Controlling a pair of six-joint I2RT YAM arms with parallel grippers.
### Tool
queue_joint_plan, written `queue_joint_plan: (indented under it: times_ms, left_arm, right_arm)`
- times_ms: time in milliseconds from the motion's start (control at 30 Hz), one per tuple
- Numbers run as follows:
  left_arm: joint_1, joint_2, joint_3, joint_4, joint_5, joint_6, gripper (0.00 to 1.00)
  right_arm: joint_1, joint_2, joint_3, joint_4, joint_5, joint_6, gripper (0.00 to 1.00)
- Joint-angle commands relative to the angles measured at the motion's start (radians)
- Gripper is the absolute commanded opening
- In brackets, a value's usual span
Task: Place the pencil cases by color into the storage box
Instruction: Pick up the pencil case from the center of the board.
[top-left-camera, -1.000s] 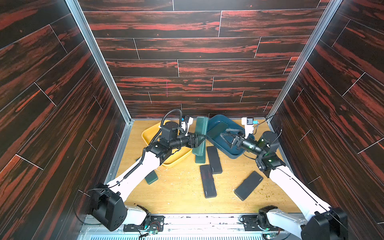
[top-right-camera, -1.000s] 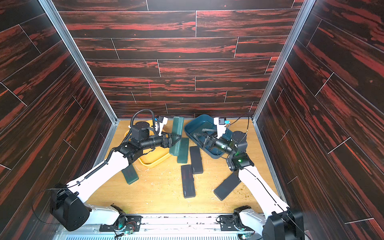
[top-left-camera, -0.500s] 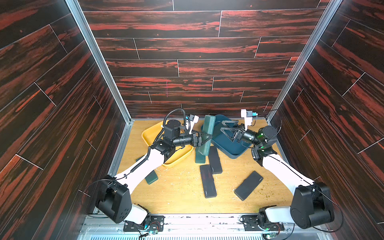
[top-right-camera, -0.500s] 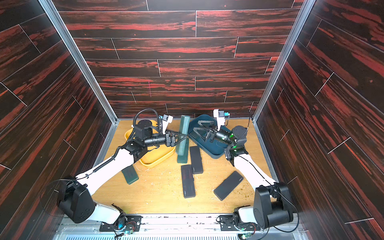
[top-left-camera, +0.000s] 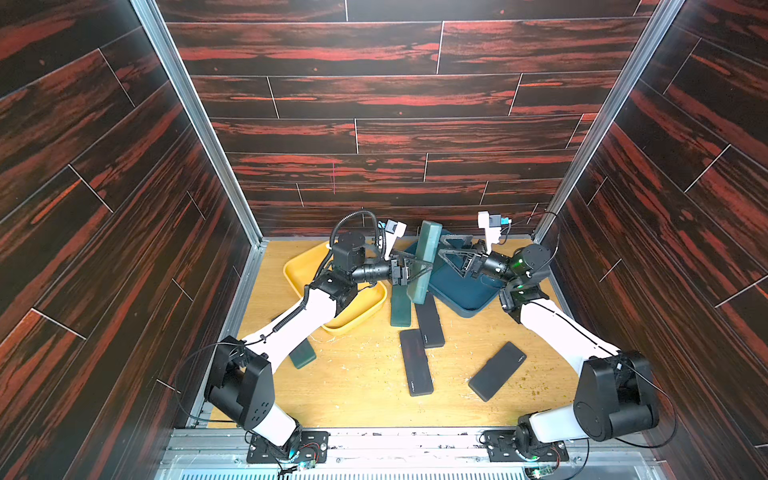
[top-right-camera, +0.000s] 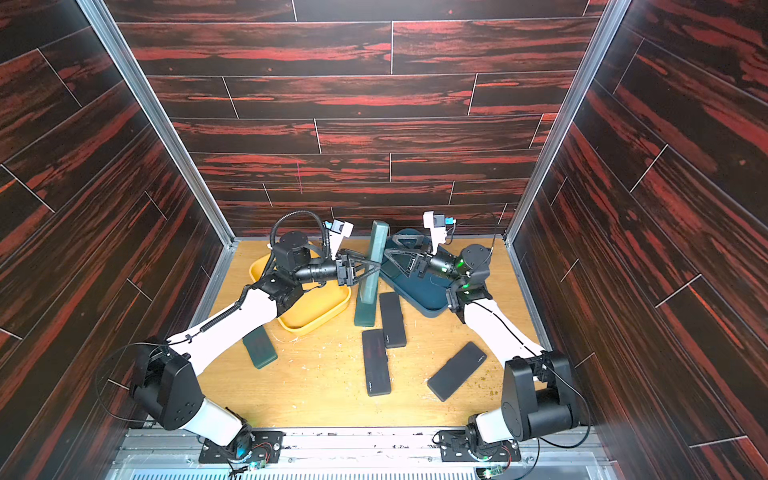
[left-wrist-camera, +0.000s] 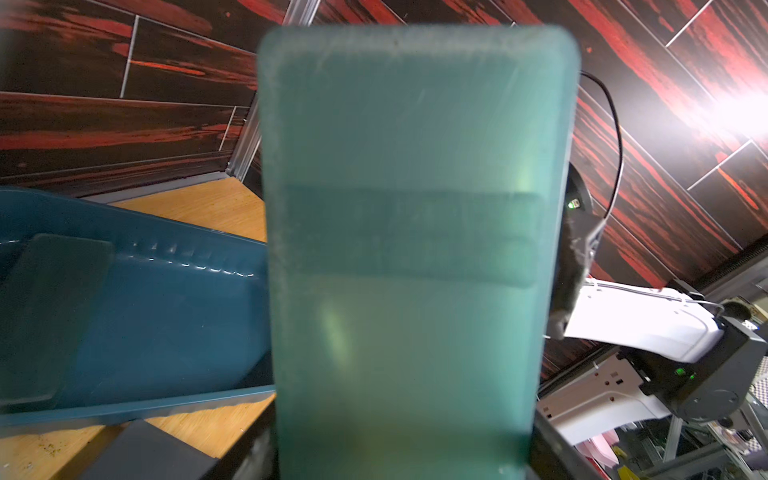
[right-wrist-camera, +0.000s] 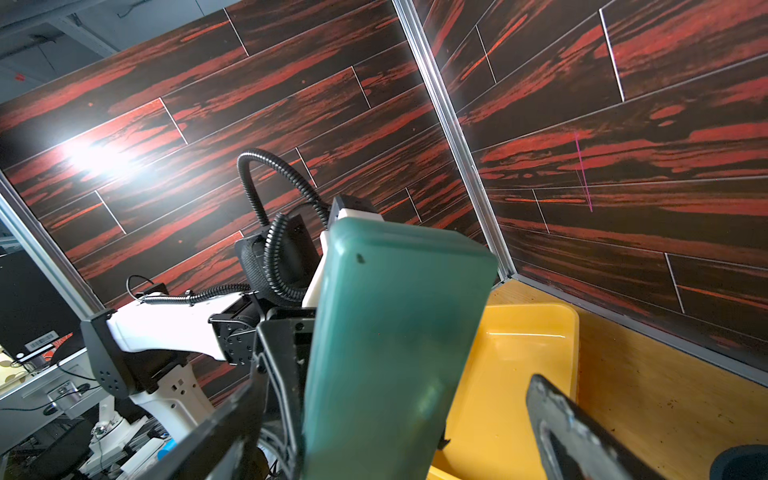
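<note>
Farthest left, a dark green case (top-left-camera: 302, 353) lies flat on the table (top-left-camera: 365, 399), partly under my left forearm. Next comes the yellow tray (top-left-camera: 296, 266), with my left arm reaching across it. My left gripper (top-left-camera: 428, 267) is clamped tight on the held green case (top-left-camera: 428, 245), which stands on end between the two trays. In the left wrist view its broad face fills the middle. Under its lower end in both top views, a second green case (top-left-camera: 400, 309) lies flat on the wood. Touching that one's right edge is the near black case (top-left-camera: 430, 322), with the long black case (top-left-camera: 415, 368) just in front of it. The slanted black case (top-left-camera: 496, 371) lies apart, farther right. The blue tray (top-left-camera: 465, 293) sits right of the held case, and the left wrist view shows a dark case (left-wrist-camera: 50, 316) lying inside it. Over that tray my right gripper (top-left-camera: 439, 246) has its fingers spread wide. The tips are just beside the held green case, but I cannot tell whether they touch it.
</note>
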Motion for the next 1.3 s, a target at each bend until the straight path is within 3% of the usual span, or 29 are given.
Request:
queue_joint_plan:
  times_ms: [0,333,933,1033,1267]
  left_arm:
    - [-0.008,0.004,0.043,0.026,0.044,0.06,0.66]
    - [-0.022,0.037,0.053,0.018,0.075,0.139,0.66]
    - [-0.039,0.096,0.052,0.217,0.105,0.027,0.66]
    - [-0.04,0.098,0.054,0.223,0.102,0.027,0.66]
    - [-0.041,0.096,0.053,0.221,0.103,0.033,0.67]
  right_arm:
    - [-0.002,0.024,0.03,-0.016,0.005,-0.009,0.99]
    - [-0.001,0.062,0.049,0.076,-0.056,0.056,0.99]
    - [0.0,0.084,0.066,0.161,-0.104,0.097,0.95]
    - [0.0,0.087,0.071,0.143,-0.109,0.098,0.91]
    - [0.002,0.091,0.072,0.158,-0.116,0.125,0.7]
